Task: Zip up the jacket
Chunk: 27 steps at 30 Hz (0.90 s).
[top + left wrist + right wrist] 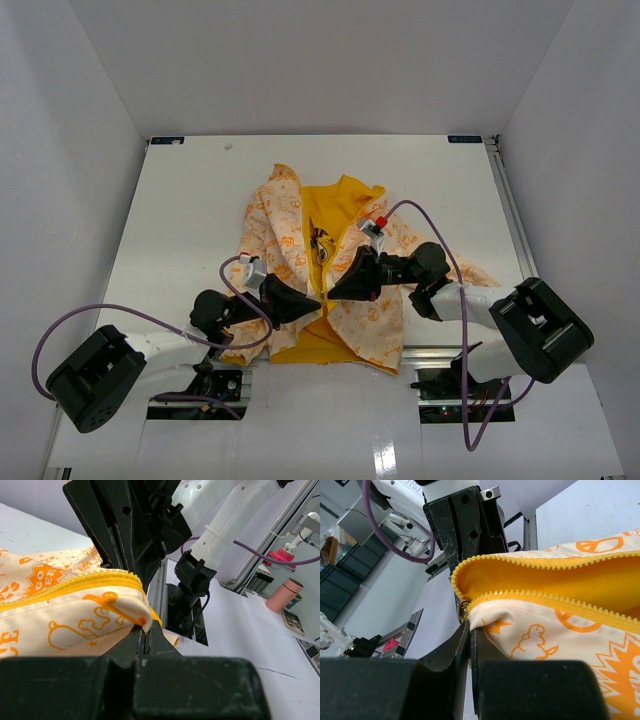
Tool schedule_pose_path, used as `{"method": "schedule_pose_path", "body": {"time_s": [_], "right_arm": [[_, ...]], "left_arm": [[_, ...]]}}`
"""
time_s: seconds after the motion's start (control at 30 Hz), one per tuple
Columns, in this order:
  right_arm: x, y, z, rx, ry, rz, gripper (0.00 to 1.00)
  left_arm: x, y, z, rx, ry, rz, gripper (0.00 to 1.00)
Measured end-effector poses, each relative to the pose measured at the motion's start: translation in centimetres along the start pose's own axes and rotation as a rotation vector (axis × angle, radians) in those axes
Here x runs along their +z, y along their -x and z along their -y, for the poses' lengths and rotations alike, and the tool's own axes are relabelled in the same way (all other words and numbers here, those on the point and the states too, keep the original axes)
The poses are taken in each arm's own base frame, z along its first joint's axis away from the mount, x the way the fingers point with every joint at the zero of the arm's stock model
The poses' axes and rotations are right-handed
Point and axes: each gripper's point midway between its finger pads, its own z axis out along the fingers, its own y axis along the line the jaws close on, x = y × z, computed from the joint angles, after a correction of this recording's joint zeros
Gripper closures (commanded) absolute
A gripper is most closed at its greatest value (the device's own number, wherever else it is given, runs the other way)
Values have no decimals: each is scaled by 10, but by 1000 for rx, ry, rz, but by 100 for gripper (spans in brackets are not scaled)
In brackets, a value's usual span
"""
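**Q:** Jacket, position?

**Me:** The jacket (280, 225) lies flat on the table (190, 200), at its middle, with the hem reaching the table's near edge. The front is open. The cream-and-orange panels are spread aside and the yellow lining (335, 205) shows up the centre.

**Q:** Zipper?

**Me:** The zipper (545, 600) has yellow teeth and is unjoined wherever I see it. In the right wrist view two toothed edges gape over the lining and meet at a small metal piece by my fingertips. I cannot tell if it is a slider or an end stop.

**Q:** Your grippers?

**Me:** Both are low over the table's near half, tips nearly meeting at the jacket's bottom front. My left gripper (145, 630) is pressed together, pinching a panel's lower corner just under its teeth. My right gripper (466, 630) is likewise clamped, nipping the fabric edge beneath that metal piece.

**Q:** Anything else?

**Me:** Purple cables (100, 307) loop off my wrists, out past the table's sides.
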Motion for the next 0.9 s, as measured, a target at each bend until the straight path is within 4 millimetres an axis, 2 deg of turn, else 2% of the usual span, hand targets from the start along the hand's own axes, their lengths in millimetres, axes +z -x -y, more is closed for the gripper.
{"method": "schedule_pose_path", "body": {"time_s": [0.77,0.83,0.9], "right_arm": [[0,17,-1,-55,15,9,92],[0,18,-1,-59,15,9,92],[0,17,-1,-59,17,6,92]], "left_arm": [[8,8,1,22,-33,0,100],[8,8,1,23,-38,-3,95],[8,8,1,21,-38,-3,74]]}}
